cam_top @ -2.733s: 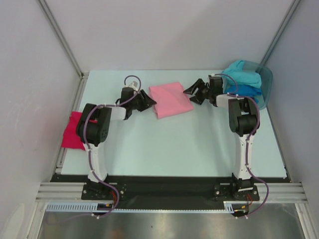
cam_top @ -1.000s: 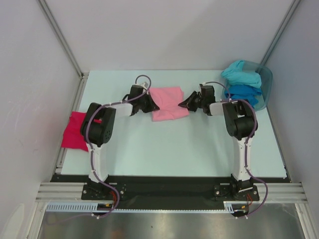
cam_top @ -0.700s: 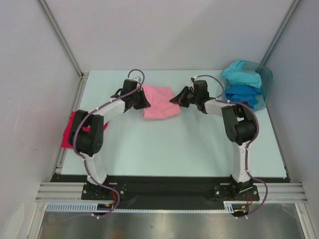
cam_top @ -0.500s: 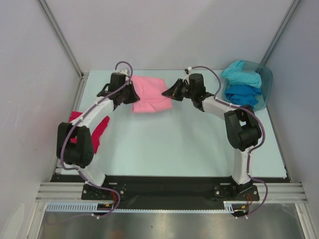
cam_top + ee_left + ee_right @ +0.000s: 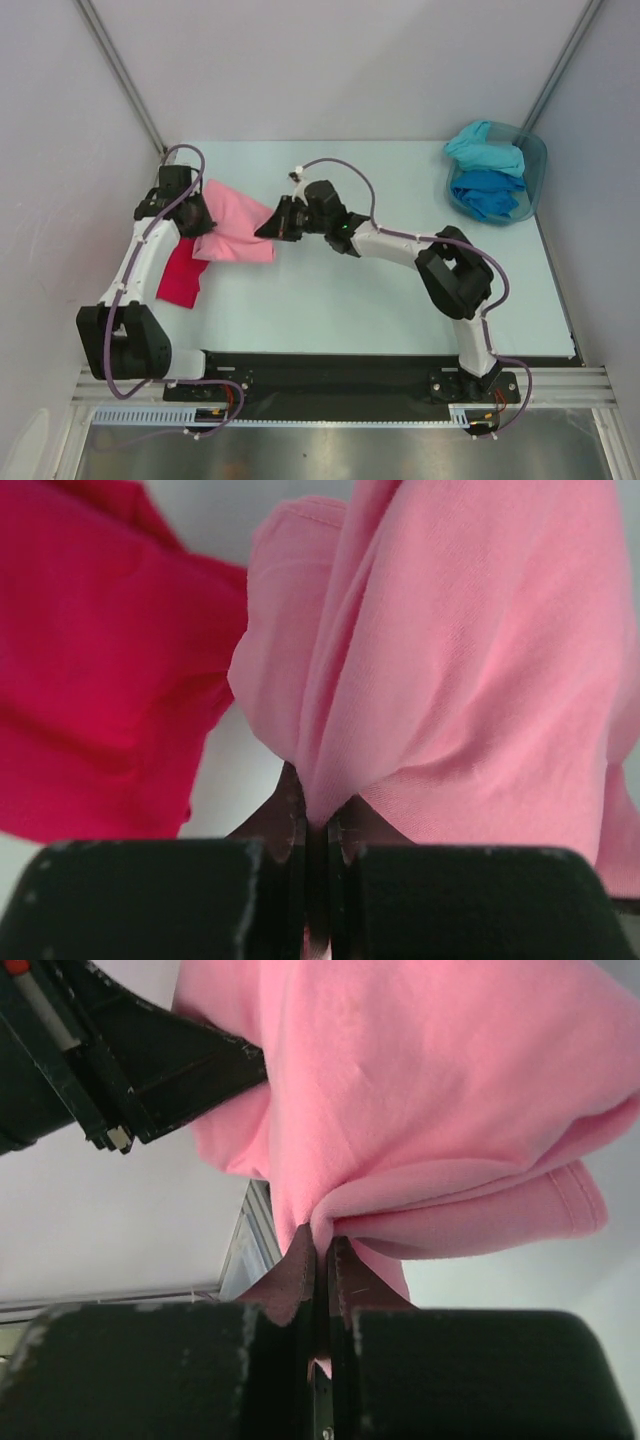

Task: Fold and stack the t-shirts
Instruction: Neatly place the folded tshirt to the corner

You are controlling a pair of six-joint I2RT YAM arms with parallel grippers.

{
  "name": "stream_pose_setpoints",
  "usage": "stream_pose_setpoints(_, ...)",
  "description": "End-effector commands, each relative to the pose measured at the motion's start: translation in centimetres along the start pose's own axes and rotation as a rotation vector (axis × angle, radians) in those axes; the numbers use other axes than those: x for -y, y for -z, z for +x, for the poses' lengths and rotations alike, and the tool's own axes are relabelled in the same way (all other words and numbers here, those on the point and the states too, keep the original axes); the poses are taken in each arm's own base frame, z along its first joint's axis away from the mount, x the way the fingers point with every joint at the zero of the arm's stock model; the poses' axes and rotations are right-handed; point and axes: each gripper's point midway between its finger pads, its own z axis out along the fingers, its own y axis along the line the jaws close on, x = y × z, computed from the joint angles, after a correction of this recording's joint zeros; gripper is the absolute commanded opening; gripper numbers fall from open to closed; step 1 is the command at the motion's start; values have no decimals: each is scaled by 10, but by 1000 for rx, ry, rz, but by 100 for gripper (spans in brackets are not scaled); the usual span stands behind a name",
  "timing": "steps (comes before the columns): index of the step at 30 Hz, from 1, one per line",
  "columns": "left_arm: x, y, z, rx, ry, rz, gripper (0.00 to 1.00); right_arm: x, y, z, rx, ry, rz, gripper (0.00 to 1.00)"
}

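A folded light pink t-shirt (image 5: 236, 224) hangs between both grippers at the table's left side, partly over a crimson-magenta t-shirt (image 5: 180, 274) that lies flat by the left edge. My left gripper (image 5: 197, 222) is shut on the pink shirt's left edge; in the left wrist view the pink cloth (image 5: 470, 650) bunches into the closed jaws, with the magenta shirt (image 5: 100, 670) below. My right gripper (image 5: 270, 229) is shut on the pink shirt's right edge (image 5: 420, 1110). Turquoise (image 5: 486, 150) and blue (image 5: 487, 190) shirts lie in the tub.
A teal plastic tub (image 5: 534, 165) stands at the table's back right corner. A metal frame rail (image 5: 165, 160) runs along the left edge, close to my left arm. The enclosure walls rise on the left, the back and the right.
Both grippers have carried the pink shirt from the table's back middle to the left, and it now sits partly over the magenta shirt. My right arm stretches far across the table.
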Motion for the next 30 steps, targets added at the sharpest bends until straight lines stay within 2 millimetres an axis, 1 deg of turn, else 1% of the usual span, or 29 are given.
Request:
stream_pose_setpoints(1,-60,7,-17,79,10,-253,0,-30,-18,10,-19,30,-60,0)
stream_pose_setpoints(2,-72,6,-19,75,20,-311,0,-32,-22,14,-27,30,-65,0)
stream_pose_setpoints(3,-80,10,-21,75,27,-350,0,-34,-26,20,-36,31,-68,0)
stream_pose_setpoints(4,-83,13,-30,101,31,-368,0,-41,-30,20,-37,36,-83,0)
stream_pose_setpoints(5,-97,18,-36,119,37,-433,0,-44,-34,28,-51,40,-88,0)
stream_pose_setpoints(6,-103,17,-38,118,41,-453,0,-46,-36,32,-60,42,-90,0)
stream_pose_setpoints(7,-116,20,-44,124,64,-478,0,-48,-40,36,-67,47,-94,0)
stream_pose_setpoints(8,-131,23,-44,107,82,-548,0,-49,-41,39,-71,49,-96,0)
stream_pose_setpoints(9,-144,19,-34,55,106,-603,0,-49,-43,41,-75,49,-97,0)
stream_pose_setpoints(10,-156,18,-26,36,126,-647,0,-46,-46,45,-83,46,-94,0)
stream_pose_setpoints(11,-173,19,-20,25,166,-683,0,-48,-47,46,-90,45,-100,0)
stream_pose_setpoints(12,-176,18,-24,60,194,-672,1,-50,-48,48,-95,48,-103,0)
stream_pose_setpoints(13,-188,16,-18,57,215,-688,0,-48,-48,51,-103,51,-98,0)
stream_pose_setpoints(16,-202,10,-23,88,243,-687,0,-47,-52,53,-113,57,-102,0)
stream_pose_setpoints(17,-213,11,-23,88,259,-707,0,-48,-54,54,-120,52,-110,0)
stream_pose_setpoints(18,-219,13,-30,110,258,-726,0,-49,-56,56,-124,54,-112,0)
stream_pose_setpoints(19,-229,12,-29,100,273,-750,0,-50,-57,57,-126,57,-115,0)
stream_pose_setpoints(20,-233,13,-31,106,279,-762,0,-46,-60,61,-134,57,-114,0)
stream_pose_setpoints(22,-243,18,-37,129,289,-805,0,-52,-64,60,-136,60,-130,0)
stream_pose_setpoints(23,-244,17,-40,137,282,-814,0,-49,-67,63,-148,56,-131,0)
stream_pose_setpoints(24,-247,18,-50,155,270,-820,0,-52,-69,60,-142,63,-143,0)
stream_pose_setpoints(26,-252,18,-56,155,268,-839,0,-54,-72,52,-135,65,-172,0)
stream_pose_setpoints(27,-252,13,-57,150,271,-832,0,-47,-77,53,-139,55,-178,0)
stream_pose_setpoints(28,-253,13,-63,165,280,-829,0,-57,-79,37,-107,56,-219,0)
stream_pose_setpoints(29,-251,13,-70,191,289,-813,0,-61,-81,32,-104,61,-239,0)
stream_pose_setpoints(30,-250,12,-75,208,296,-801,0,-52,-89,32,-105,57,-233,0)
